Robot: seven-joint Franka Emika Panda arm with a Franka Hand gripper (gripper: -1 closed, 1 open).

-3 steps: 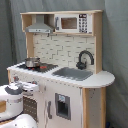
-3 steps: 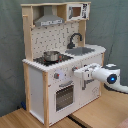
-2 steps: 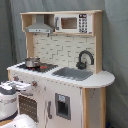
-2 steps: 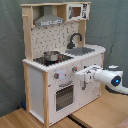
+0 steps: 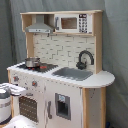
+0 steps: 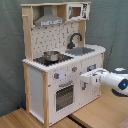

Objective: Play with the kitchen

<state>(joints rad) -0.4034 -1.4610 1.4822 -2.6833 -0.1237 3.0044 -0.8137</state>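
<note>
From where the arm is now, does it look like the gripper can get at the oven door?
Probably yes. The gripper sits a short way out from the front panel of the kitchen, beside the oven door, and nothing visible stands between them. Only a short move forward, down and sideways seems needed.

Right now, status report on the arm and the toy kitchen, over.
Gripper at the kitchen front, a short way out from the panel beside the oven door; finger state unclear. Small pot on the stovetop. Nothing between arm and kitchen.
</note>
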